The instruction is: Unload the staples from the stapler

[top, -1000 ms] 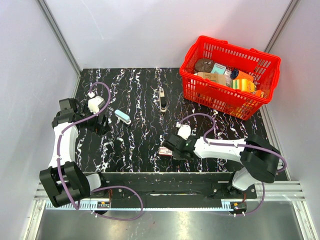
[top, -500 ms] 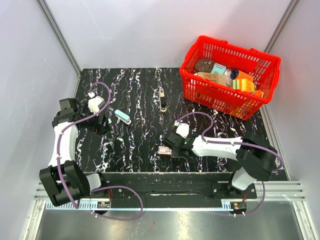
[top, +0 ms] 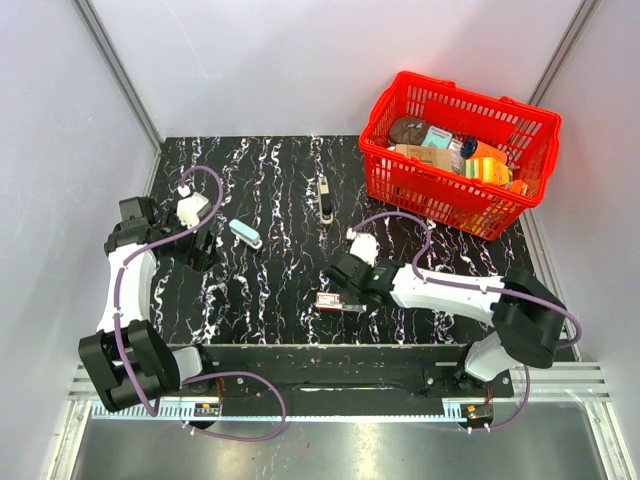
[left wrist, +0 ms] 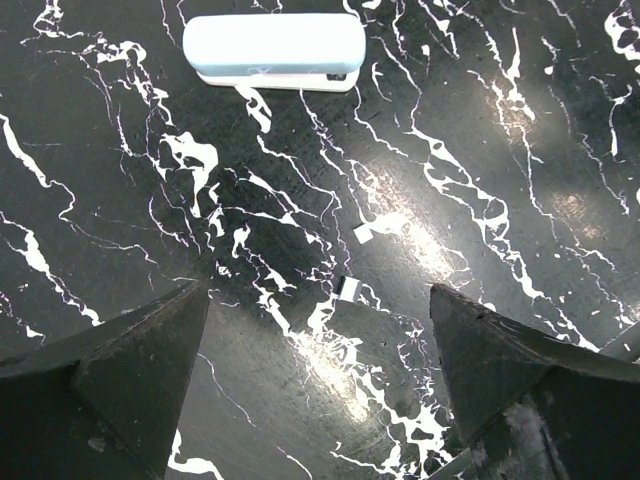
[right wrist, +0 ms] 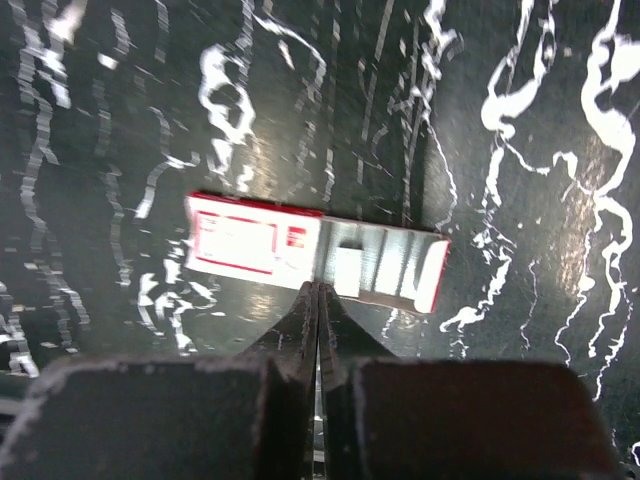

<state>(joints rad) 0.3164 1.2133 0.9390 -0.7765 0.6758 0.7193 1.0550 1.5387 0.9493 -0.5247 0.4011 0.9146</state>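
Stapler (top: 245, 234) lies well inside table (top: 270, 170) edges, apart from left end effector (left wrist: 315, 300).

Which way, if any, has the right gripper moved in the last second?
Yes. Against the fixed red basket, the right gripper edged slightly away from the table's near edge.

Red plastic mesh basket (top: 432, 192) filled with assorted packaged goods (top: 430, 150), black white-veined marble tabletop (top: 270, 175) beneath the basket, slim dark-and-silver object (top: 324, 199) left of the basket.
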